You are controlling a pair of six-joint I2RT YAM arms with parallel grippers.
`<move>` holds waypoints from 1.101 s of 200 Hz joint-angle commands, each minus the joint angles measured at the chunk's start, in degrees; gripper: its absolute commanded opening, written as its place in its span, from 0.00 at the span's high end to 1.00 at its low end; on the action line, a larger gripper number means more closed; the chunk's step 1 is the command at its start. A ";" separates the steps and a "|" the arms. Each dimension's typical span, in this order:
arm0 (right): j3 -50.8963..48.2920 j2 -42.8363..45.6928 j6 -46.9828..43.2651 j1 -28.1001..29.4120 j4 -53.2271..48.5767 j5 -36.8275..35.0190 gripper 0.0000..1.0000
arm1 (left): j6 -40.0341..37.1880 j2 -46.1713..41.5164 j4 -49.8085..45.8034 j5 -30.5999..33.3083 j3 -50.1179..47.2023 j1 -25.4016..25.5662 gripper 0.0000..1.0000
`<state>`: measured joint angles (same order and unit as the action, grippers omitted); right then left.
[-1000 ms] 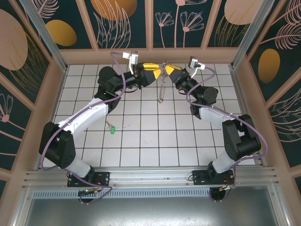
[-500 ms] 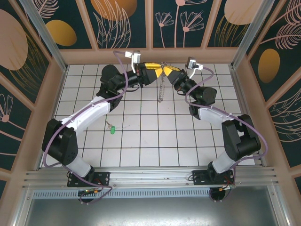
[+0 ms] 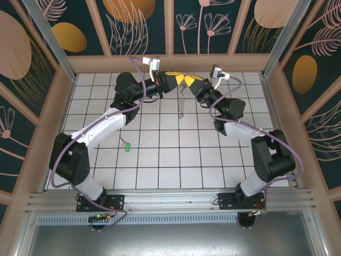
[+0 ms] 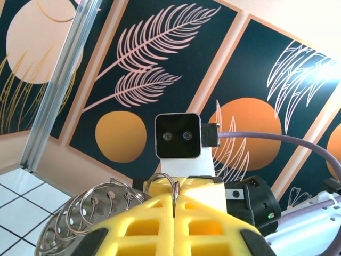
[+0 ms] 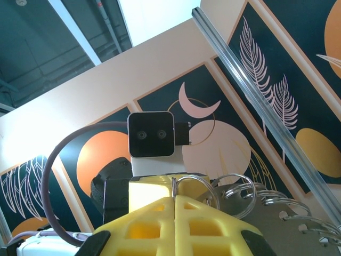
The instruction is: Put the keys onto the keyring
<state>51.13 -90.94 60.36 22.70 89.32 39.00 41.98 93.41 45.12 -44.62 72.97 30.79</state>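
Observation:
The keyring [image 3: 183,101] hangs from the two grippers at the back middle of the table, its silvery pieces dangling in a string. My left gripper [image 3: 178,79] is shut on the ring's wire [image 4: 174,188], which is pinched between its yellow pads [image 4: 149,224]. My right gripper [image 3: 187,80] faces it tip to tip, also shut on the wire [image 5: 174,186]. Loops and metal tags [image 4: 90,208] spread to one side of each grip [image 5: 256,200]. The green-headed key [image 3: 127,146] lies alone on the white tiles, left of centre, far from both grippers.
Patterned back wall panels [image 3: 170,26] stand close behind the two grippers. Aluminium posts [image 3: 48,37] mark the back corners. The white tiled floor [image 3: 176,154] stretches open between the key and the arm bases [image 3: 101,202].
My left gripper has moved right to meet the right gripper and shut on the keyring's wire. The dangling ring hangs at about the same height. The key has not moved.

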 commanded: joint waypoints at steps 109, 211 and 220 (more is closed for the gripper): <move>5.73 18.11 -27.39 -10.94 -51.68 13.85 0.36 | -43.39 0.00 -47.41 -6.14 18.89 -0.01 1.00; -0.55 26.19 -26.02 -12.27 -51.25 7.83 0.51 | -35.02 -4.92 -28.82 -13.89 10.63 0.03 1.00; -1.71 27.15 -25.20 -12.26 -49.97 6.98 0.52 | -32.77 -5.46 -25.15 -14.33 9.38 0.06 1.00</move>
<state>52.07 -66.85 32.71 10.79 34.57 49.50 3.46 91.77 6.50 -55.77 84.42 30.74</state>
